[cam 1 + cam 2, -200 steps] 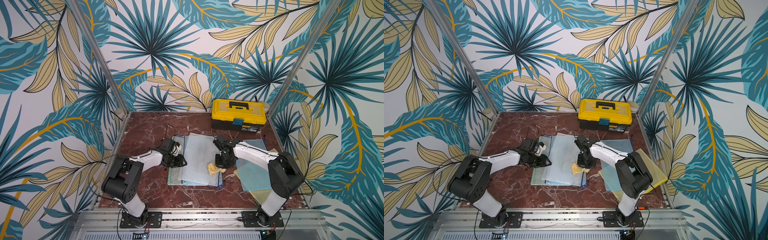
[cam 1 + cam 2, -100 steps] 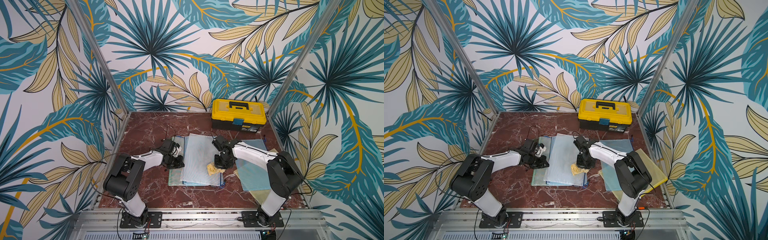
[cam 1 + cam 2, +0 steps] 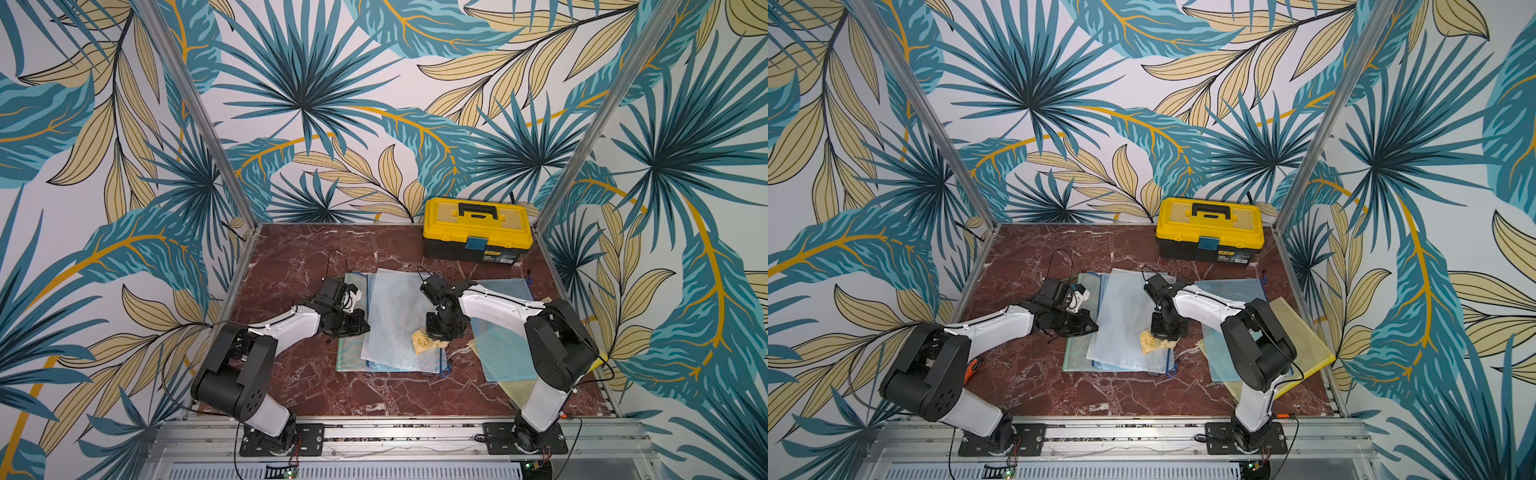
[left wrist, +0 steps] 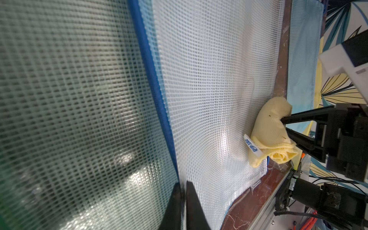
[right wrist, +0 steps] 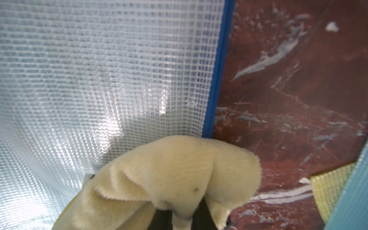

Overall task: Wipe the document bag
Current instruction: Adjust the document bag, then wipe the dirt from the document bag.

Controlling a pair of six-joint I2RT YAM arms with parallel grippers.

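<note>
We are looking at the translucent pale-blue mesh document bag [image 3: 390,316], which is lying flat on top of a small stack of similar pouches in the middle of the red-brown marble tabletop [image 3: 299,257]. The right gripper [image 4: 286,127] is clamping a crumpled pale-yellow cloth [image 4: 272,137] and resting it on the bag's near corner on the right arm's side. From that, we are judging the wiping stroke itself to be in hand. The left gripper [image 4: 183,186] is sitting at the bag's opposite edge with its jaws drawn almost together; whether they are pinching the mesh we cannot tell. Next, we are expecting the cloth to need dragging across the sheet while that far edge is being pinned down, or the slick bag may slide. The bag is showing no papers inside. Behind it, the yellow-and-black plastic toolbox [image 3: 478,228] is standing with its lid down, its contents hidden.
</note>
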